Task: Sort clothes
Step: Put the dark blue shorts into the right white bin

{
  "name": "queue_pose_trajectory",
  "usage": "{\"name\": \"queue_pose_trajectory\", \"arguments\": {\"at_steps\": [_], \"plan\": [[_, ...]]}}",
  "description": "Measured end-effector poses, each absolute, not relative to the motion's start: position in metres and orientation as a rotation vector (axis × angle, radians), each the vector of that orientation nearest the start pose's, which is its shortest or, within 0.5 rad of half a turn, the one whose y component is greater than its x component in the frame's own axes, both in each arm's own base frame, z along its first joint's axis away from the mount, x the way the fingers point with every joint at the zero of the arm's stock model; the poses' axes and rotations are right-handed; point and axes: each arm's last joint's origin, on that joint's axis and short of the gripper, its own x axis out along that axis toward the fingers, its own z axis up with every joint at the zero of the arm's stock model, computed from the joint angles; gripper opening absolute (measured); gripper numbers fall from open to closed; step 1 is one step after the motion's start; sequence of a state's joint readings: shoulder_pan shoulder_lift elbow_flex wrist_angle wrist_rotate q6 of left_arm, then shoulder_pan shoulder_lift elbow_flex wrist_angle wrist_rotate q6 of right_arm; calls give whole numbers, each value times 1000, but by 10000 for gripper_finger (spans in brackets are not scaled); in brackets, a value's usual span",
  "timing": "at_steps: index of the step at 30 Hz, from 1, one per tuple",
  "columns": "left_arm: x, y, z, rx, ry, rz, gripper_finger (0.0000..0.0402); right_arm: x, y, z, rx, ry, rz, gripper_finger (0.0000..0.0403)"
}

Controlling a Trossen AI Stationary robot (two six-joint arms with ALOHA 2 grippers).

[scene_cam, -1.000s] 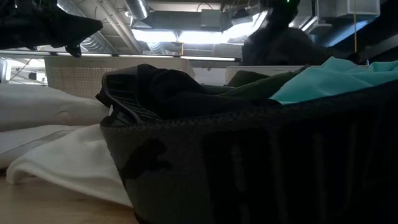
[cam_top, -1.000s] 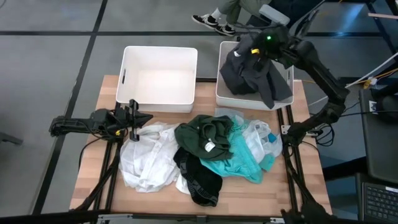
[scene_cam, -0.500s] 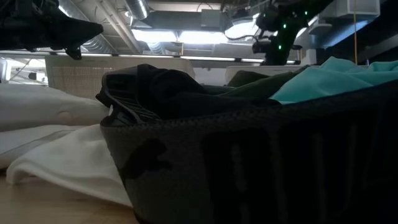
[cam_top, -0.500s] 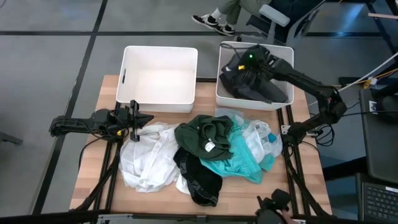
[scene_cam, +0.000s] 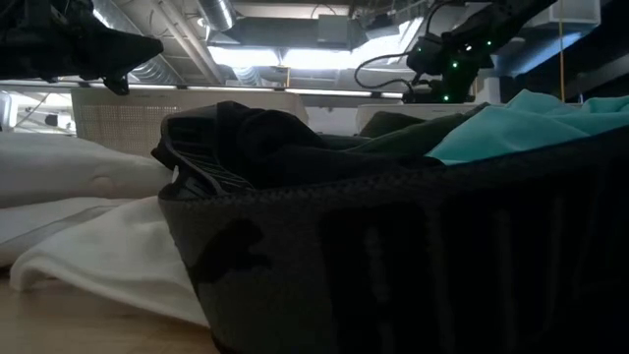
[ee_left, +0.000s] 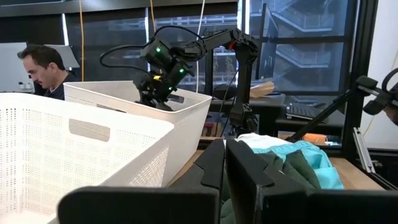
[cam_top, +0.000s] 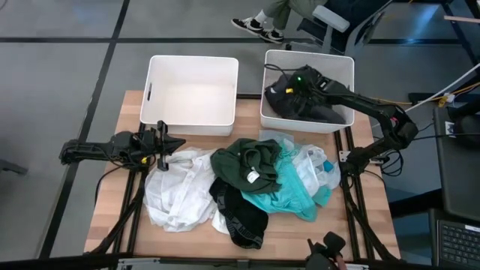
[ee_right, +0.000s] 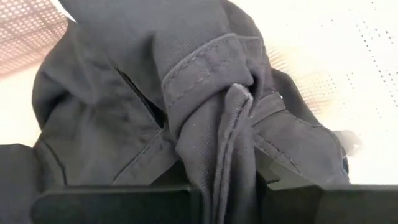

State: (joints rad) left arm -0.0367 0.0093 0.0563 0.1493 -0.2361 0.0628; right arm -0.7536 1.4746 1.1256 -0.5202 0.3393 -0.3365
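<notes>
My right gripper [cam_top: 288,85] is low inside the right white bin [cam_top: 346,69], shut on a dark grey garment [cam_top: 311,106] that lies heaped in that bin. The remaining clothes lie in a pile on the table: white [cam_top: 178,189], dark green [cam_top: 251,163], teal [cam_top: 291,196], black [cam_top: 241,219] and pale blue [cam_top: 311,165]. My left gripper [cam_top: 169,142] is shut and empty. It hovers level at the pile's left edge, over the white garment, and also shows in the left wrist view [ee_left: 225,163]. My right gripper pinches a bunched, seamed fold of the dark grey garment [ee_right: 231,127] between its two fingers [ee_right: 186,186]; several layers are gathered there. The fingers slant down into the bin from above. The rest of the garment lies slack on the bin's floor.
The left white bin [cam_top: 192,61] stands beside the right one at the table's far edge. A person sits beyond the bins [ee_left: 43,65]. Bare wood shows along the table's near and left edges [cam_top: 120,217].
My right gripper has gone down into the right bin and toward the table's left with the dark grey garment. The garment hung over the bin's near right rim before; now it lies gathered inside the bin.
</notes>
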Motion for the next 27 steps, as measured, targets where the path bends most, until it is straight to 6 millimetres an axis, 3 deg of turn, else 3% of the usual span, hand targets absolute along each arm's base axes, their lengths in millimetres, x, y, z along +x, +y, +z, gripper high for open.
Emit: {"name": "queue_pose_trajectory", "arguments": {"at_steps": [6, 17, 22, 27], "plan": [[92, 3, 196, 36, -188, 205, 8, 218, -216, 266, -54, 1025, -846, 66], [92, 3, 196, 32, -189, 205, 8, 217, -216, 267, -53, 1032, -848, 215], [92, 3, 196, 32, -189, 205, 8, 217, -217, 293, -97, 1025, -892, 251], [92, 3, 196, 32, -189, 205, 8, 213, -213, 330, -100, 985, -888, 256]]}}
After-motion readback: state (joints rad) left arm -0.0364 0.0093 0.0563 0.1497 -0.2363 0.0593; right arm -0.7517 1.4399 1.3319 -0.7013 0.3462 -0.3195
